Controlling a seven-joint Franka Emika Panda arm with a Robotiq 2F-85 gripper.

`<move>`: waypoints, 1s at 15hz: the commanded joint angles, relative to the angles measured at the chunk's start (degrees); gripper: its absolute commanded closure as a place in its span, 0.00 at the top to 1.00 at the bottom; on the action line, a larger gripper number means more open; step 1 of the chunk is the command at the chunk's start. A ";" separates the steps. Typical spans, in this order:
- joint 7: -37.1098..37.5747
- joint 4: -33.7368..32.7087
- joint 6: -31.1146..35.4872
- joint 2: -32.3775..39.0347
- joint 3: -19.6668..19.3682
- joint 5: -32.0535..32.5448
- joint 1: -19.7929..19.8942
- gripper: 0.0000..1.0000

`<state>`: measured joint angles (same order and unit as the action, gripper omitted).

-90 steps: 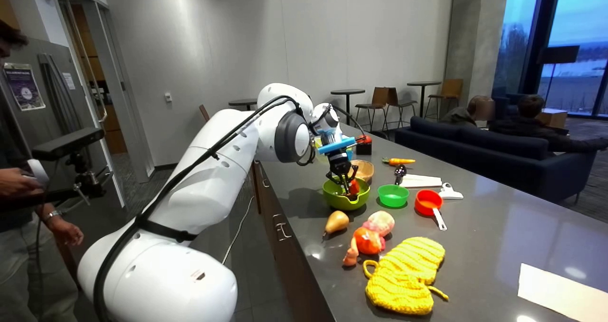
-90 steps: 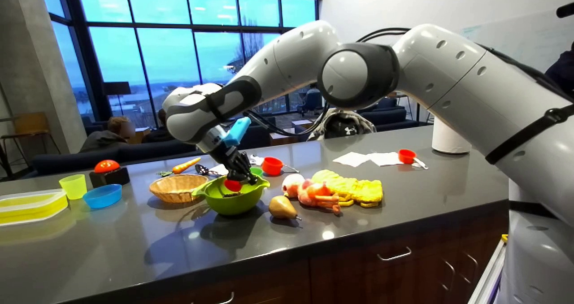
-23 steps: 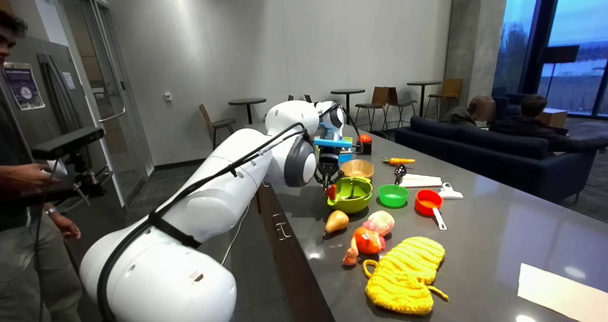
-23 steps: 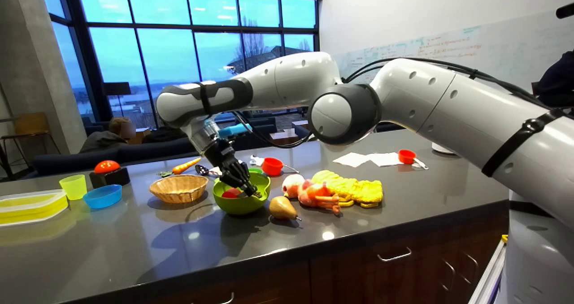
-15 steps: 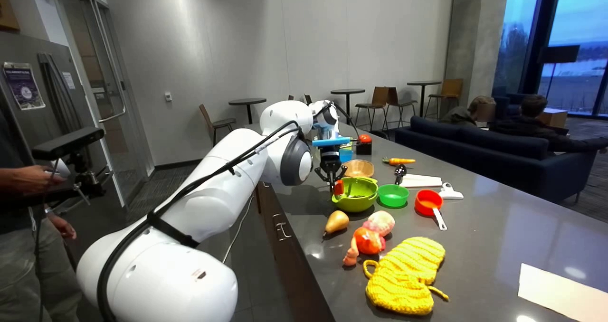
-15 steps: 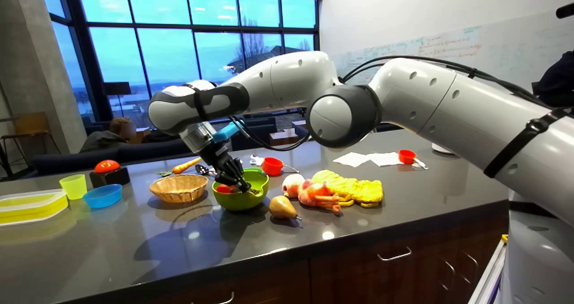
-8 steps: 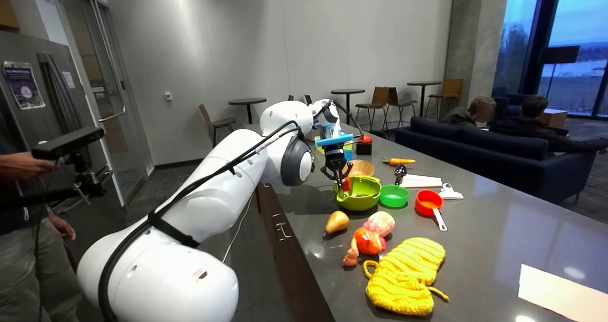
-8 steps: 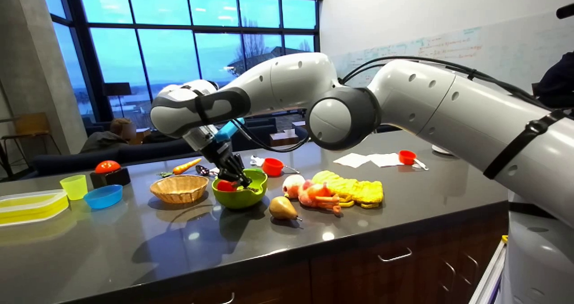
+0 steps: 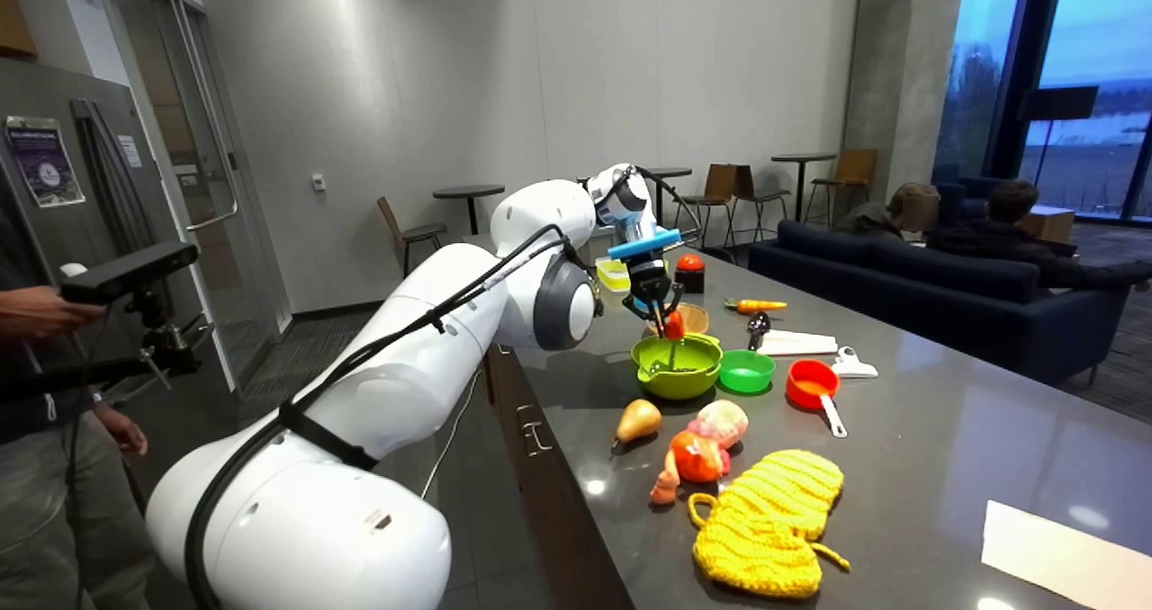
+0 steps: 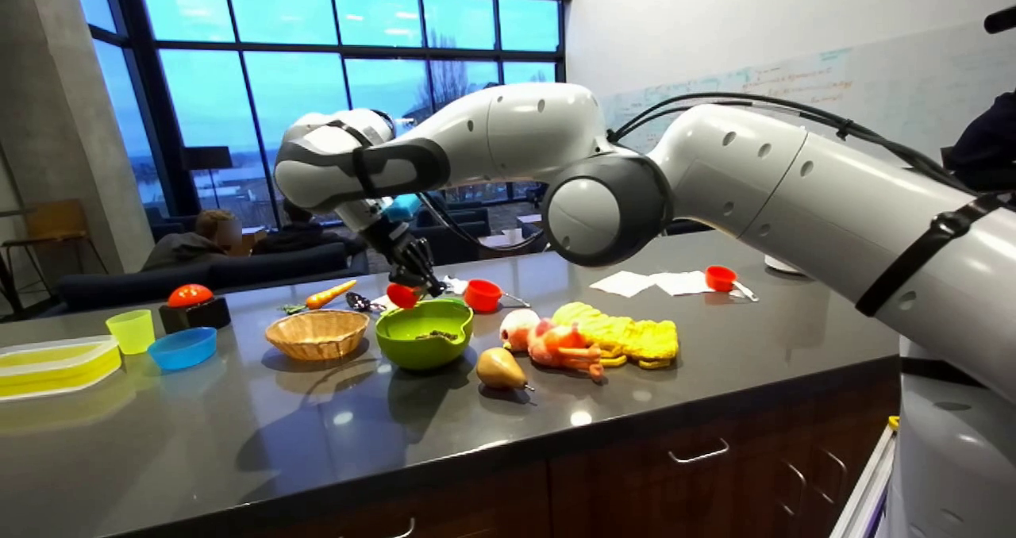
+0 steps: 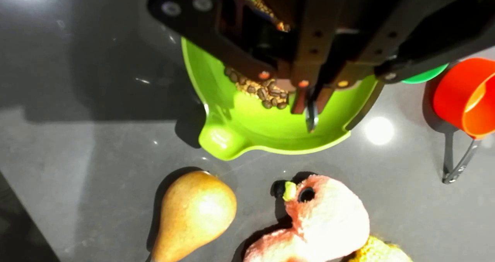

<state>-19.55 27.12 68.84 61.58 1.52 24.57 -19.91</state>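
My gripper (image 11: 309, 101) is shut on the thin metallic handle (image 11: 311, 119) of a small red cup (image 10: 402, 295). In both exterior views the red cup hangs beside the fingertips, over the far part of the lime-green bowl (image 10: 425, 347) and above its rim. From above, the arm hides most of the cup, so what it contains cannot be seen. Brown coffee beans (image 11: 267, 94) and yellowish grains lie on the bowl's floor. The bowl stands upright on the dark counter, its spout towards the pear (image 11: 197, 211).
Close around the bowl are a wicker basket (image 10: 317, 334), a green cup (image 9: 745, 372), a second red measuring cup (image 9: 812, 381) and a pink plush toy (image 11: 328, 215). A yellow knitted mitt (image 9: 769, 520), a carrot (image 9: 754, 306) and a blue bowl (image 10: 182, 347) lie farther off.
Over the last second my gripper has risen out of the green bowl with the red cup, also shifting slightly sideways. The bowl has slid a little since earlier. Surrounding objects stay put.
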 commanded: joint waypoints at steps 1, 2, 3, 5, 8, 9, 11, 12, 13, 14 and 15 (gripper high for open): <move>-3.00 -5.34 0.83 2.35 -5.29 1.80 -1.64 0.01; -5.63 -5.43 1.92 2.73 -7.74 4.50 -2.48 0.01; -8.22 -5.32 2.01 2.54 -9.08 5.82 -2.58 0.01; -14.87 -5.07 3.00 2.12 -11.20 8.53 -2.88 0.01; -27.37 -4.58 2.63 0.80 -11.79 9.97 -1.91 0.01; -31.35 -4.70 1.97 0.35 -11.97 10.17 -1.80 0.01; -38.81 -5.24 1.00 -0.07 -12.96 11.15 -2.45 0.01; -33.03 -6.83 1.87 2.30 -12.67 9.41 -1.59 0.01; -33.94 -7.02 1.85 2.28 -12.85 9.39 -1.55 0.05; -33.81 -7.06 1.86 2.33 -12.86 9.33 -1.55 0.05; -33.70 -7.06 1.86 2.47 -12.86 9.33 -1.56 0.05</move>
<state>-52.68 22.07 71.33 62.88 -10.65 34.44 -21.51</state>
